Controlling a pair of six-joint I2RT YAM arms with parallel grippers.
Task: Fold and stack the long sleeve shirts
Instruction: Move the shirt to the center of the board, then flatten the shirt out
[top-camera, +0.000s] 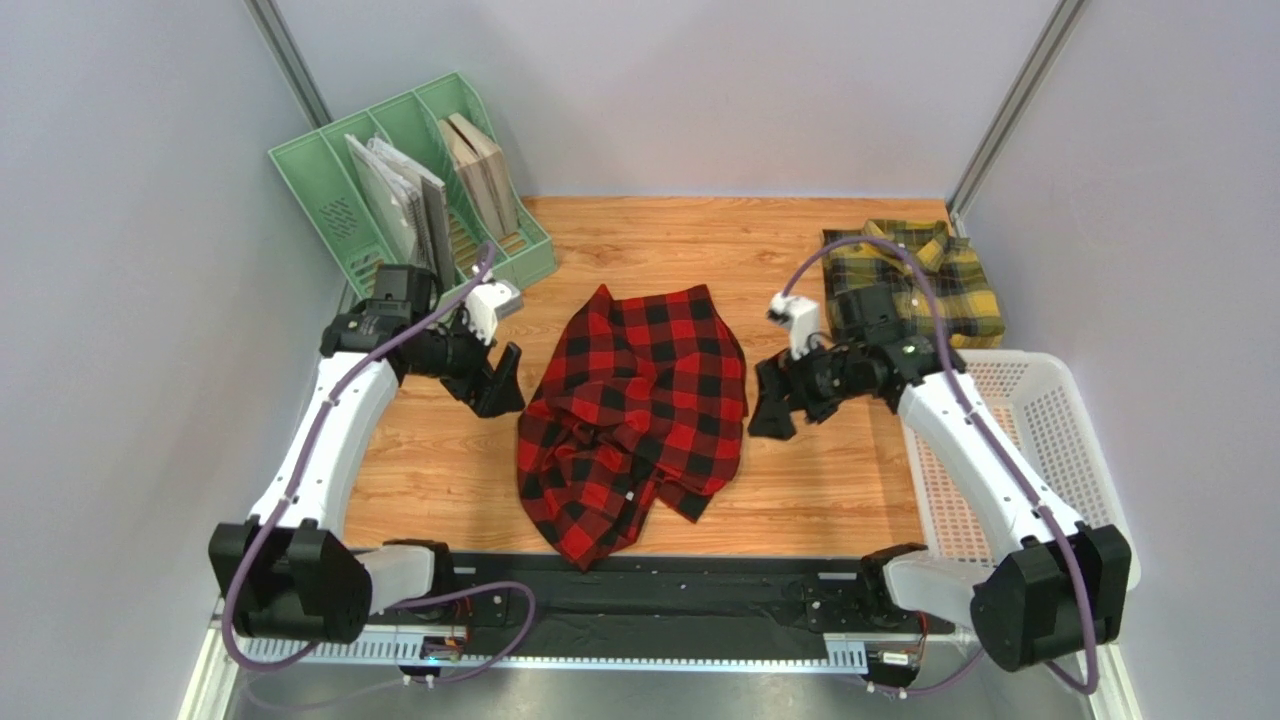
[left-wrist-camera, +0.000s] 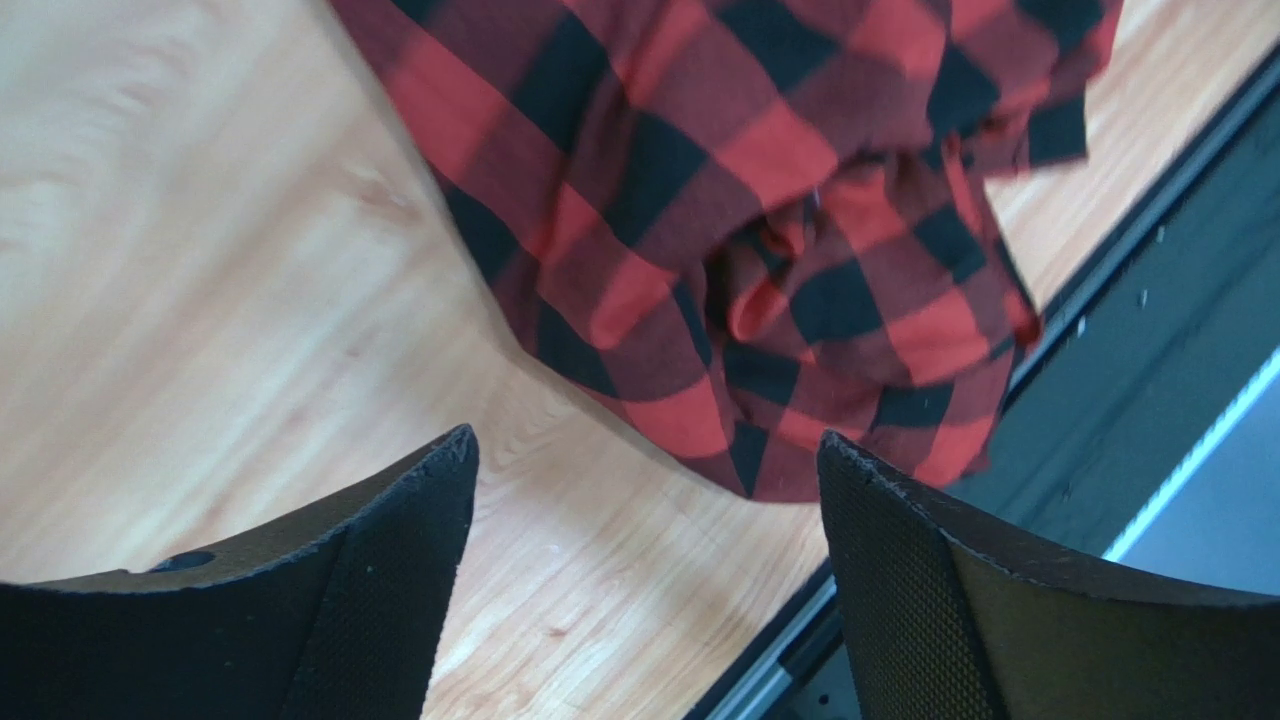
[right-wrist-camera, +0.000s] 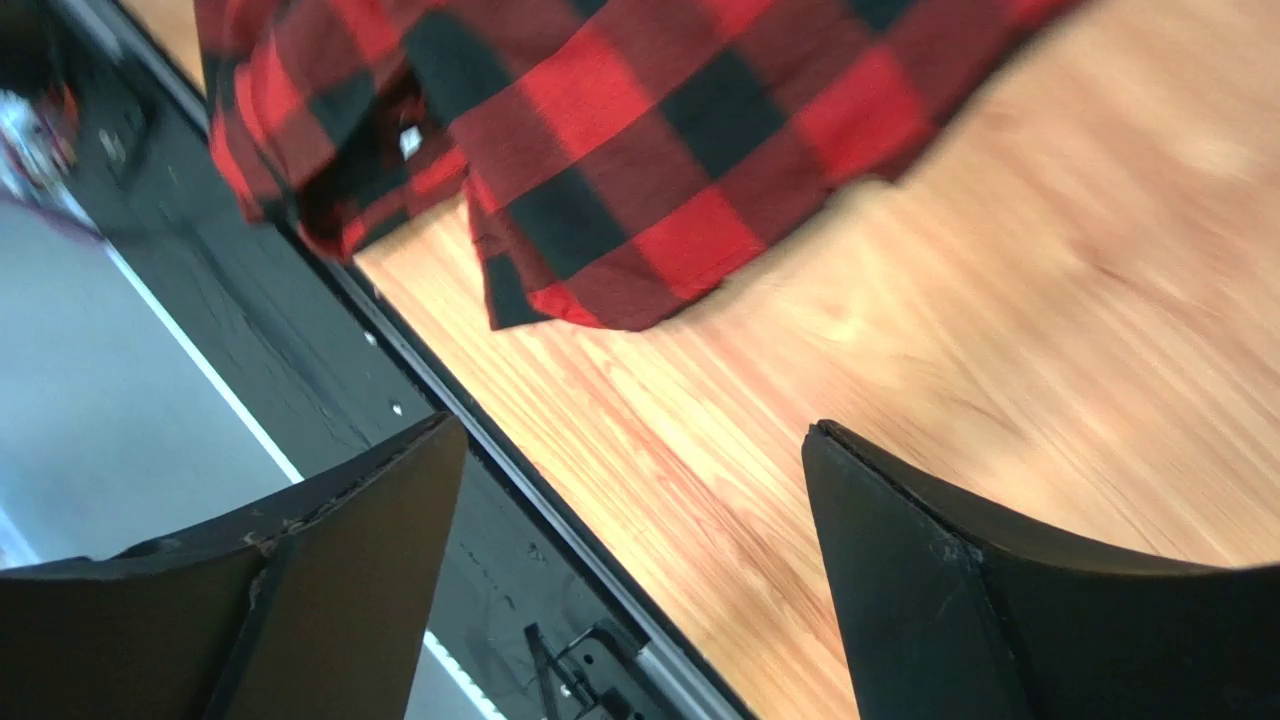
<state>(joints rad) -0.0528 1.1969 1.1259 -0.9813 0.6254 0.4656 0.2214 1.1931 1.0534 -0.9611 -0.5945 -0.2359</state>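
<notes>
Two soft plaid flannel shirts lie on the wood-grain table (top-camera: 812, 495). The red shirt (top-camera: 639, 413) is a crumpled, creased heap. The yellow shirt (top-camera: 917, 278) is folded flatter, well to the right of the red shirt and beyond it. The left gripper (top-camera: 505, 387) hangs just left of the red shirt, jaws wide, holding nothing. The right gripper (top-camera: 769, 405) hangs just right of the red shirt, equally wide and empty.

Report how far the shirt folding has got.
Done: the yellow-and-green shirt looks folded, far right on the table. In hand: nothing; the left gripper and right gripper hang open either side of the red-and-black shirt, which lies crumpled mid-table. Left: fold it, then stack the two.
</notes>
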